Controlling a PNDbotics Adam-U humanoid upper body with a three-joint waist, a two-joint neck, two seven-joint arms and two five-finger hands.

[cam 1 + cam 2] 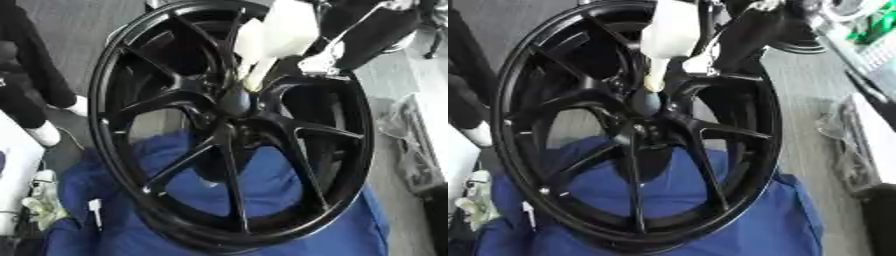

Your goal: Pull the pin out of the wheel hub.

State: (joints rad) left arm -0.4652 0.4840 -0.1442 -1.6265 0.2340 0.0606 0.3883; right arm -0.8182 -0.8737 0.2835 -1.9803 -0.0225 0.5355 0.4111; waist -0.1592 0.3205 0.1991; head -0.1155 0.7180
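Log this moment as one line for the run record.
stage: reaching hub | right hand: white, fingers extended onto wheel hub | pin: not discernible | left hand: not in view | black wheel: on blue cloth

We see a blue cloth covering the support (the surface beneath stays hidden). The black wheel stands on this cloth, tilted. Beside the wheel's lower left rim, a small white object lies on the cloth.

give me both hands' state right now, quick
Right hand: comes down from the top onto the wheel hub; open or shut cannot be told.
Left hand: not in view.
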